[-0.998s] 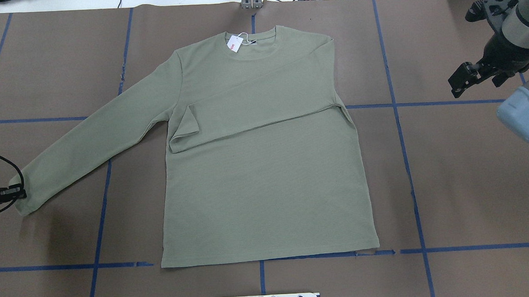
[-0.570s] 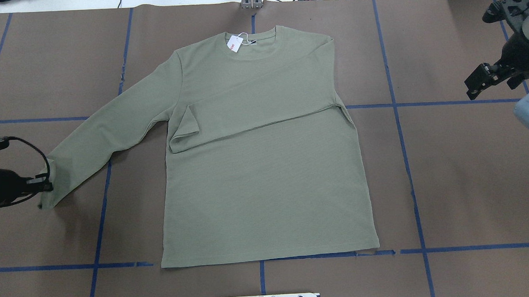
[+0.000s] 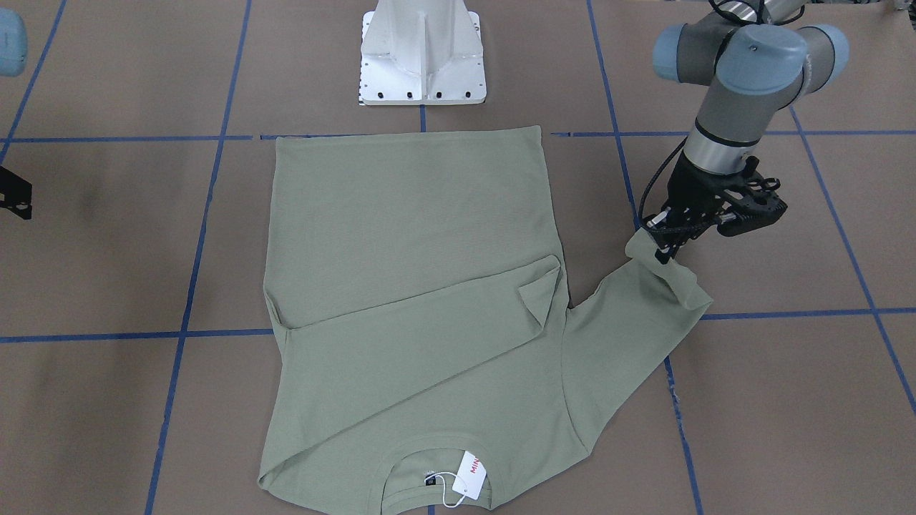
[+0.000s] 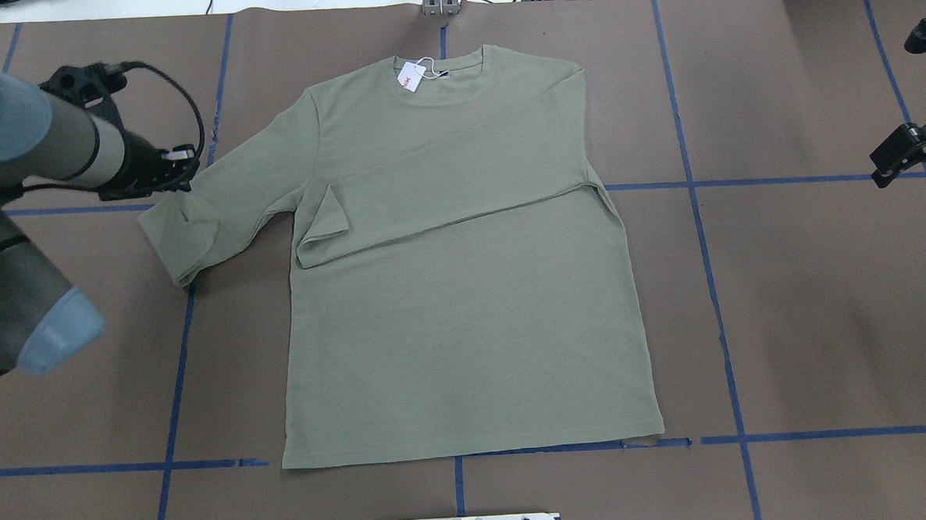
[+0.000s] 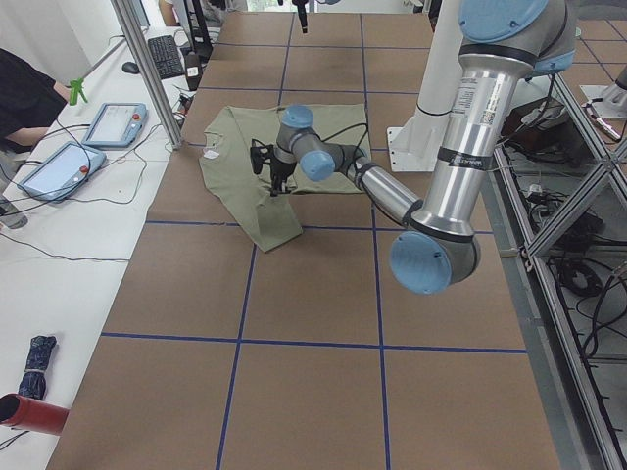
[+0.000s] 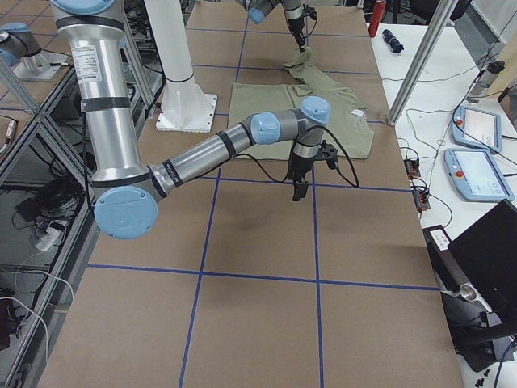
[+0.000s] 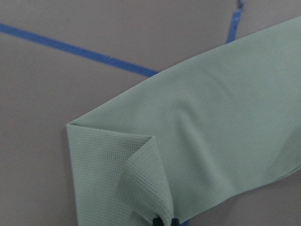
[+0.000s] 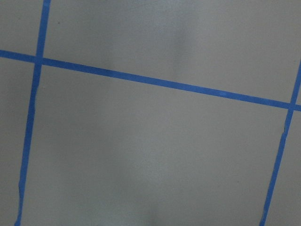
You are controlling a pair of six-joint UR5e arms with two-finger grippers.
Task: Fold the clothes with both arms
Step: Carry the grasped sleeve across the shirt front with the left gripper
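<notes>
Currently left gripper (image 3: 664,247) is pinching the olive shirt's (image 4: 465,314) sleeve cuff (image 3: 640,250) aloft to double it toward the torso; right gripper (image 4: 885,165) is hanging aside, open.

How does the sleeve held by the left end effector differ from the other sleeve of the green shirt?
The held sleeve sticks out beside the body of the shirt; the other sleeve lies folded across the chest. The held sleeve's end is lifted and doubled back, pinched by the left end effector; the other sleeve's end lies flat, untouched. Both are the same green knit.
</notes>
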